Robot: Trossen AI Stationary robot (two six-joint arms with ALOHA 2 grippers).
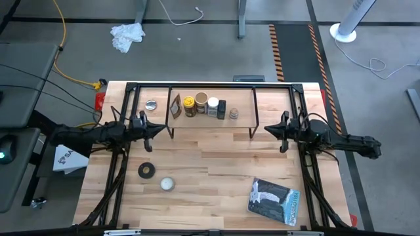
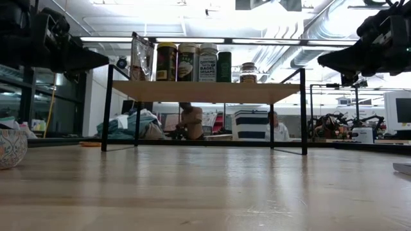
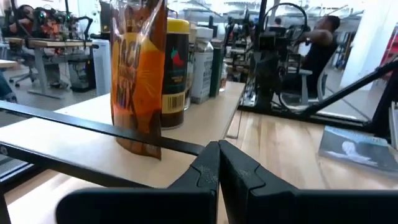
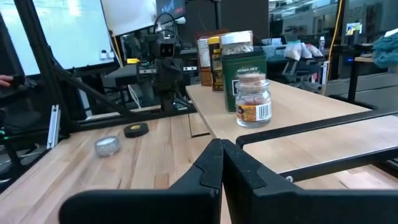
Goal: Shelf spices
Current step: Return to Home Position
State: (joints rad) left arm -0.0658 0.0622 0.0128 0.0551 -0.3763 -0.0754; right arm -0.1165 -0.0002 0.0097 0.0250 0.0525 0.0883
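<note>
High view: six small spice containers [image 1: 201, 105] lined on light wood plank shelf [image 1: 244, 101], far centre; shelving looks done. Left gripper [image 1: 159, 128], right gripper [image 1: 268, 130] flank shelf, fingers pressed together, empty

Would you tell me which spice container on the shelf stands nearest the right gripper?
The tiny brown-topped jar, the shortest, at the row's end toward the right gripper; the others stand beyond it.

I'm watching the bench [image 1: 210, 157] carrying the shelf [image 2: 205, 92], spices [image 1: 203, 106] lining its plank; a tape roll [image 1: 147, 170], one tin [image 1: 167, 184], another tin [image 1: 151, 105] and a dark booklet [image 1: 273, 201] are lying on the wood
</note>
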